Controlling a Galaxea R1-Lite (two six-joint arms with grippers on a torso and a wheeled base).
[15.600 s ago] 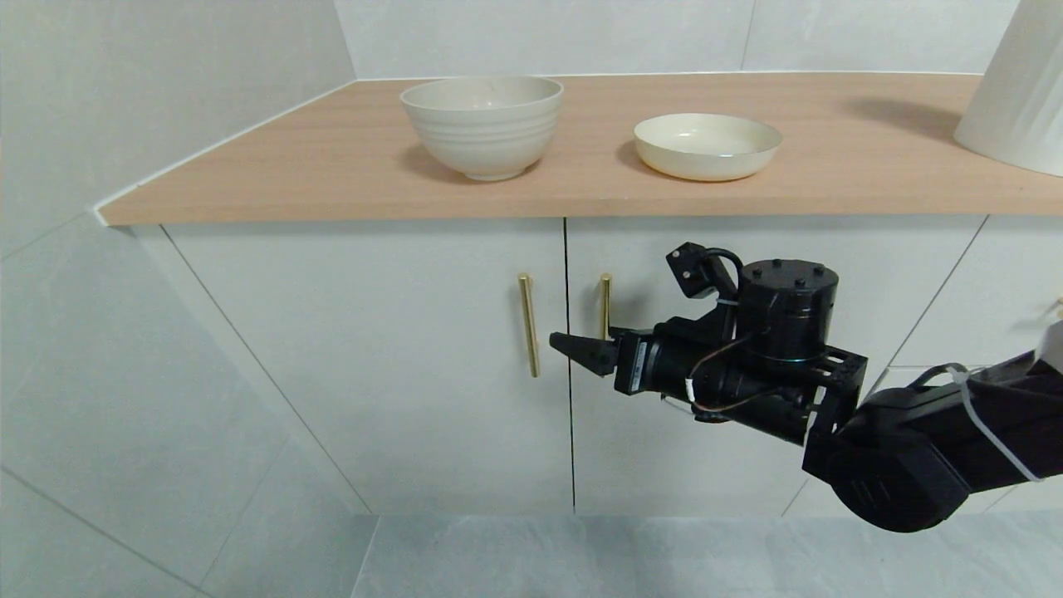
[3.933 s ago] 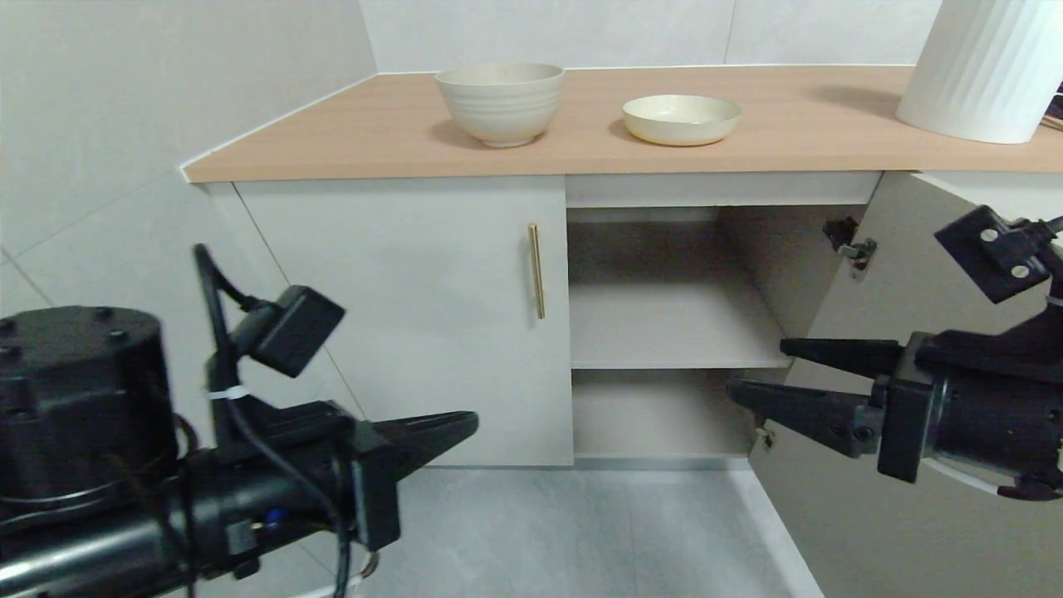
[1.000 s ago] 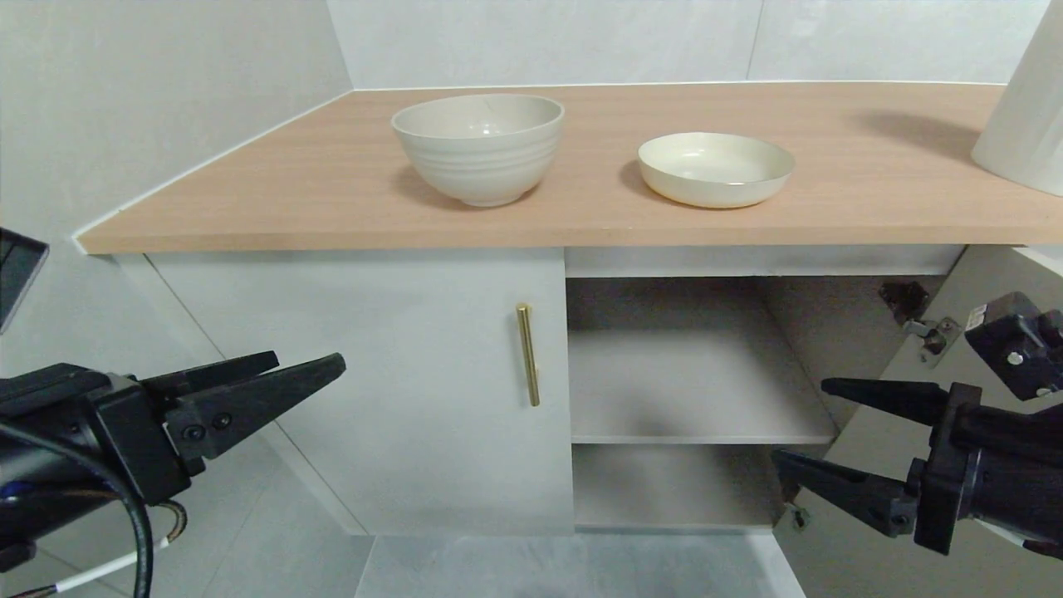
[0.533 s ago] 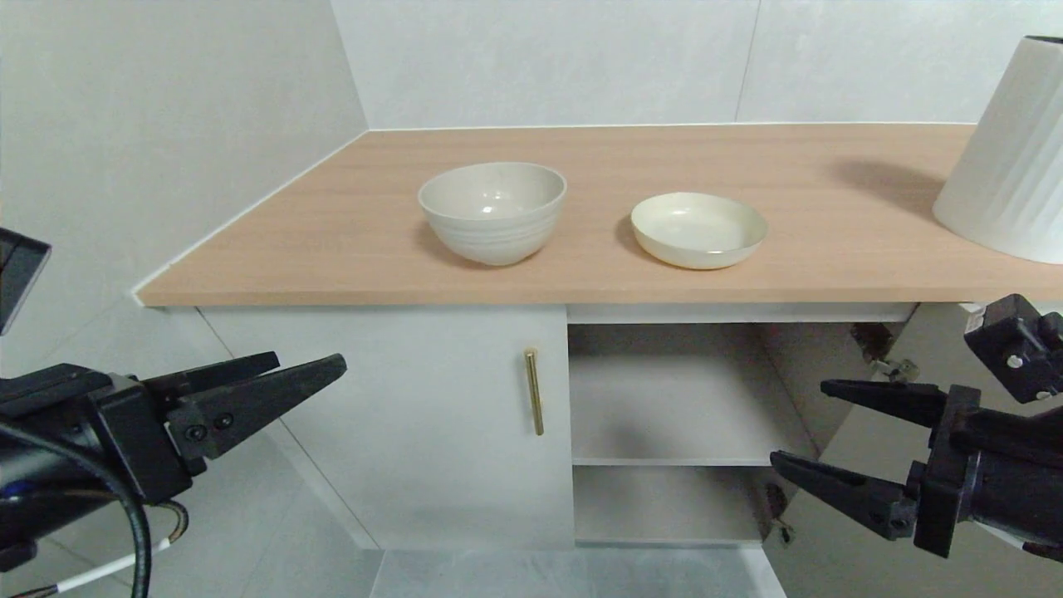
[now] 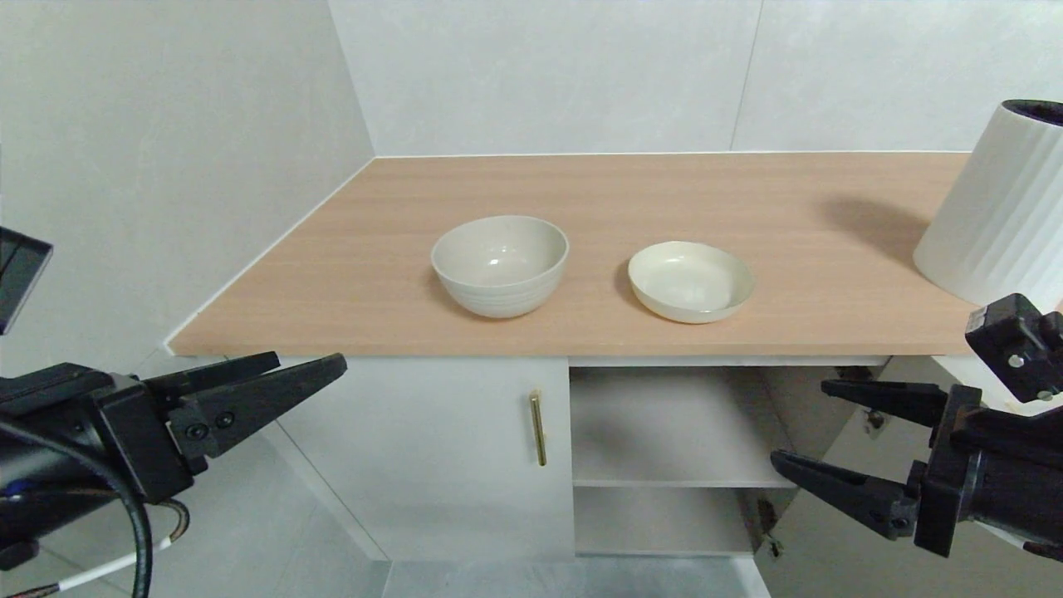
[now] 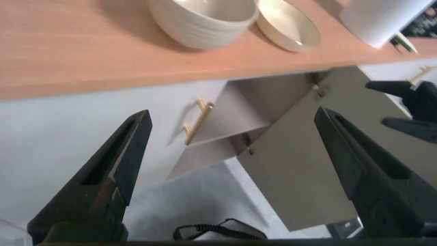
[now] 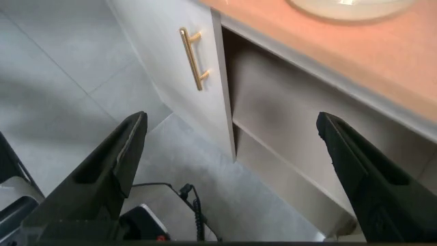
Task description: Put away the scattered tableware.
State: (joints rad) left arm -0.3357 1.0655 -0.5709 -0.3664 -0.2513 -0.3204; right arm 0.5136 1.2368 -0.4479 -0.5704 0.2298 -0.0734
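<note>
Your two pieces of tableware sit side by side on the wooden countertop (image 5: 631,187), just below the middle of the head view. The deep ribbed bowl (image 5: 500,264) is on the left and the shallow bowl (image 5: 690,280) on the right. They are near each other but apart, both upright and close to the counter's front edge. A tall white ribbed container (image 5: 1001,208) stands on the counter at the right edge of the frame, well apart from the bowls.

Below the counter, the left cabinet door is closed, with its brass handle (image 5: 538,428) upright near the centre bottom of the frame. The right cabinet door (image 6: 300,164) stands swung open. Through the opening you can see the cabinet shelf (image 5: 664,448) directly under the shallow bowl.

Your left gripper (image 5: 311,360) hangs at the lower left of the head view, in front of the cabinet and below counter level. The left wrist view shows its fingers spread wide with nothing between them. Your right gripper (image 5: 797,419) hangs at the lower right, beside the open compartment. Its jaws are likewise parted and hold nothing. Neither gripper touches a bowl, the counter or the cabinet.
</note>
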